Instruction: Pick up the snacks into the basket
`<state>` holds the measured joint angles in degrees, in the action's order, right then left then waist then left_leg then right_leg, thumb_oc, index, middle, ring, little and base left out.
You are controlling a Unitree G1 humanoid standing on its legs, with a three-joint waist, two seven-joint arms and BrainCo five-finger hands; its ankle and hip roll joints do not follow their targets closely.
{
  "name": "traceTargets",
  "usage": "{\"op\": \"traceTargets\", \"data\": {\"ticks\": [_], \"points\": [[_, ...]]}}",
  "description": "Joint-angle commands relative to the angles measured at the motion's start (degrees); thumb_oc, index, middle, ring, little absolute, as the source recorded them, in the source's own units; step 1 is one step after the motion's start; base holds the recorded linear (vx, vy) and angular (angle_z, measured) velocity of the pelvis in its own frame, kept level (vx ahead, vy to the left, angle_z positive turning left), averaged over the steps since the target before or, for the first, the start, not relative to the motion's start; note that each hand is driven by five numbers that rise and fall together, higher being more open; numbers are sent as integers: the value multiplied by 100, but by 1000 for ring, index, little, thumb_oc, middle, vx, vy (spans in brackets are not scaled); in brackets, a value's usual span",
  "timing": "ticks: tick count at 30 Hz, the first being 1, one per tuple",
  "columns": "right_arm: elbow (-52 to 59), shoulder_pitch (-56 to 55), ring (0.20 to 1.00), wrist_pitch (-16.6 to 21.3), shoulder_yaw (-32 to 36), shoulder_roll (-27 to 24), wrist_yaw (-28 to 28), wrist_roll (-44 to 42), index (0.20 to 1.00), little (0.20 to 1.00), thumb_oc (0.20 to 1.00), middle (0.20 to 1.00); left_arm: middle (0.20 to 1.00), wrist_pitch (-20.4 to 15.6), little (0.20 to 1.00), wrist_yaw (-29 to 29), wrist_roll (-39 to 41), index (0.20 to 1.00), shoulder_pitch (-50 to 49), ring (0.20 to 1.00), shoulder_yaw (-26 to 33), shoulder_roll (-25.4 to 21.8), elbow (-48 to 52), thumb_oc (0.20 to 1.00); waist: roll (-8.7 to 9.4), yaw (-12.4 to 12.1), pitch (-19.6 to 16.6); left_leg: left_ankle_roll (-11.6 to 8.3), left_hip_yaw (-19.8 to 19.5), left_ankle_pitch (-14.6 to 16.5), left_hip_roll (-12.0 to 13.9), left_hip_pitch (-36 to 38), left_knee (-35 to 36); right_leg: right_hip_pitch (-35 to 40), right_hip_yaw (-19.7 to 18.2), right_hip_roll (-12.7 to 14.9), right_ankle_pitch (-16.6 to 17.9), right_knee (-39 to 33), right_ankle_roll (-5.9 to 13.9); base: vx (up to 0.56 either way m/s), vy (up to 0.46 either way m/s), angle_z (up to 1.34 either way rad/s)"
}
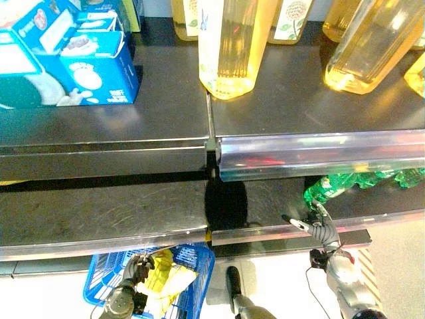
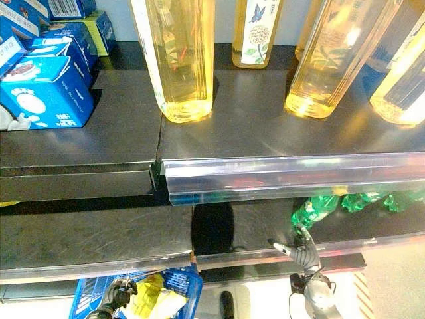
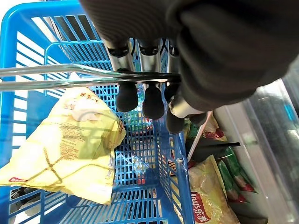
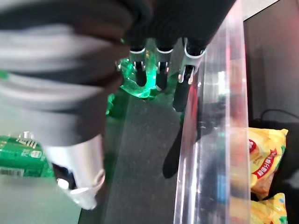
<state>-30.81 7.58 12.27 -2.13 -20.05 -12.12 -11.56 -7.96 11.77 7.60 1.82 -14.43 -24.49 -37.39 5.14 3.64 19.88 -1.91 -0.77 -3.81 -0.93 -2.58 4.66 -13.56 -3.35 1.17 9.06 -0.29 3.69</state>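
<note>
- Lower shelf (image 1: pixel 99 212): green bottles (image 1: pixel 332 186) lie toward its right end; right hand (image 1: pixel 323 229), fingers straight, reaches over the front edge, just short of the nearest bottle.
- Blue basket (image 3: pixel 18 93): one yellow snack bag (image 3: pixel 70 140) inside, so partly done; left hand (image 3: pixel 145 93) curled round its handle (image 3: pixel 56 77).
- Left wrist view adds more snack bags (image 3: pixel 205 196) outside the basket.
</note>
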Motion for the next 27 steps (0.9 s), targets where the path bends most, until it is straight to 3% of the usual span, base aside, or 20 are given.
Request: {"op": "traceTargets", "data": {"ticks": [1,27], "points": [[-441,-233,1000,-33,455,-241,-436,-314,1000,1000,1000,1000,200,-492,200,186,-68,200,335,200,467,-277,433,200,111,141,-279,-47,259,950,-19,-468,-1026,-216,-243,543,-510,561,737,7,-8,-16],[-605,558,1000,-48,713,-983,-844,-292,1000,1000,1000,1000,200,-476,200,5,5,200,645,200,106,-347,431,200,-1,-25,-261,-84,71,940,-34,-574,-1093,-171,-35,613,-561,553,703,1,-5,-1]]}}
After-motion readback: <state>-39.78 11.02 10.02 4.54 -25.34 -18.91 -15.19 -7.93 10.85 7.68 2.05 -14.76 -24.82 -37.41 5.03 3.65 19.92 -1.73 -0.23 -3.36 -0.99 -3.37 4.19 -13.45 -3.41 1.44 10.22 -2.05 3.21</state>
